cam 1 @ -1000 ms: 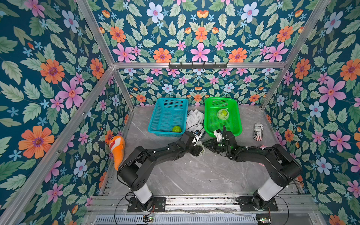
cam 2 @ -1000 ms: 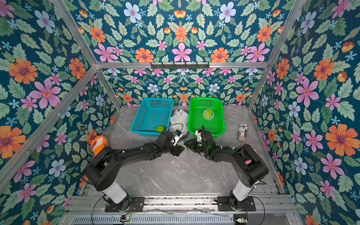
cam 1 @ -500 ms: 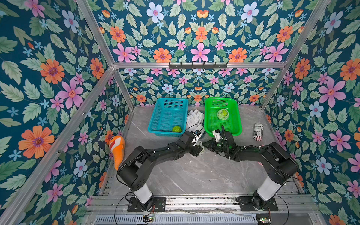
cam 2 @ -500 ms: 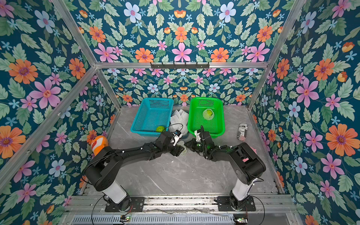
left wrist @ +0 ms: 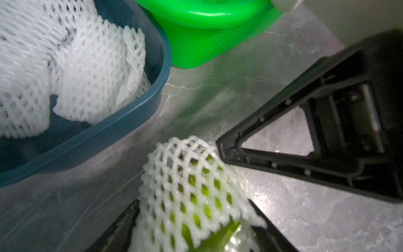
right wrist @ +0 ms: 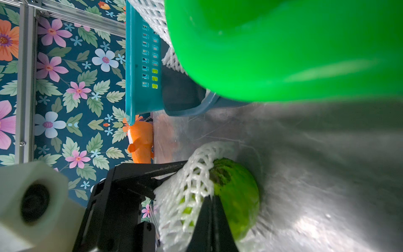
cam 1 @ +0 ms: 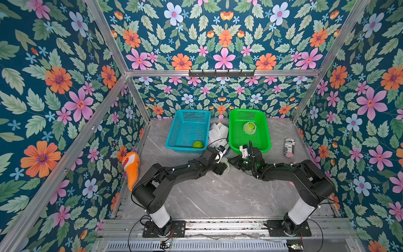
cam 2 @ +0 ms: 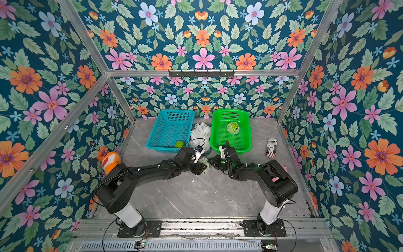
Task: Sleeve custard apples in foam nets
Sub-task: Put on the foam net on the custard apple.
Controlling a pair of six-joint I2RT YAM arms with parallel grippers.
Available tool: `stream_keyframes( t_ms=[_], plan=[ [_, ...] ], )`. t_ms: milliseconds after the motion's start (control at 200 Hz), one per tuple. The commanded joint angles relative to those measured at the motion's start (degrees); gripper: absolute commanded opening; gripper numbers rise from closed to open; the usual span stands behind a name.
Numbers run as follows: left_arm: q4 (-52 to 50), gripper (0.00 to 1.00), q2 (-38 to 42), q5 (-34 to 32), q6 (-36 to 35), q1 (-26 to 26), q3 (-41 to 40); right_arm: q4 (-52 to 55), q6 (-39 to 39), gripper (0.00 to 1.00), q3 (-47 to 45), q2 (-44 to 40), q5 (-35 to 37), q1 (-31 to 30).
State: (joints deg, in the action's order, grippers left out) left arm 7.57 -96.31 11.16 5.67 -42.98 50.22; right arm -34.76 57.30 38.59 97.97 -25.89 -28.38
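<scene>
The two arms meet over the grey marble table [cam 1: 218, 196], just below the baskets in the middle of both top views. The left pincer [left wrist: 194, 200] clamps a custard apple [right wrist: 237, 196], one finger on each side, through the foam net [left wrist: 185, 165] drawn partway over it. In the right wrist view the white mesh covers the end of the fruit nearest the left pincer, while the other end shows bare green skin. The fruit sits low over the table; I cannot tell whether it touches.

The right pincer [right wrist: 209, 203] is pressed together, its tip against the rim of the net where mesh meets bare skin. I cannot tell whether it has caught a strand.

Above centre in a top view stands a blue basket [cam 1: 185, 128] with a bare custard apple [cam 1: 197, 144] in its near right corner. To its right a green basket [cam 1: 242, 137] holds a sleeved custard apple [cam 1: 249, 127] in its far half. Between them, spare foam nets [cam 1: 218, 131] lie piled in a dark blue tray [left wrist: 130, 117].

An orange fish toy [cam 1: 130, 165] lies at the table's left edge. A printed can [cam 1: 289, 148] lies on its side right of the green basket.
</scene>
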Motion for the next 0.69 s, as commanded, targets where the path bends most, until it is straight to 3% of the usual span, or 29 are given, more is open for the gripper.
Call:
stream_keyframes(
  t_ms=[0, 390, 690],
  plan=[
    [-3.66, 0.75, -0.45, 1.5, -0.06, 0.0, 0.63, 4.66, 1.94, 0.04, -0.05, 0.58, 1.41, 0.08],
    [-2.7, 0.79, 0.6, 2.87, 1.35, 0.68, 1.24, 4.59, 0.94, 0.04, -0.42, -0.13, 0.73, 0.08],
    [-3.09, 0.71, 0.25, 3.54, 1.23, 1.18, 0.87, 5.2, 0.69, 0.04, -0.62, -1.54, 1.1, 0.11]
  ],
)
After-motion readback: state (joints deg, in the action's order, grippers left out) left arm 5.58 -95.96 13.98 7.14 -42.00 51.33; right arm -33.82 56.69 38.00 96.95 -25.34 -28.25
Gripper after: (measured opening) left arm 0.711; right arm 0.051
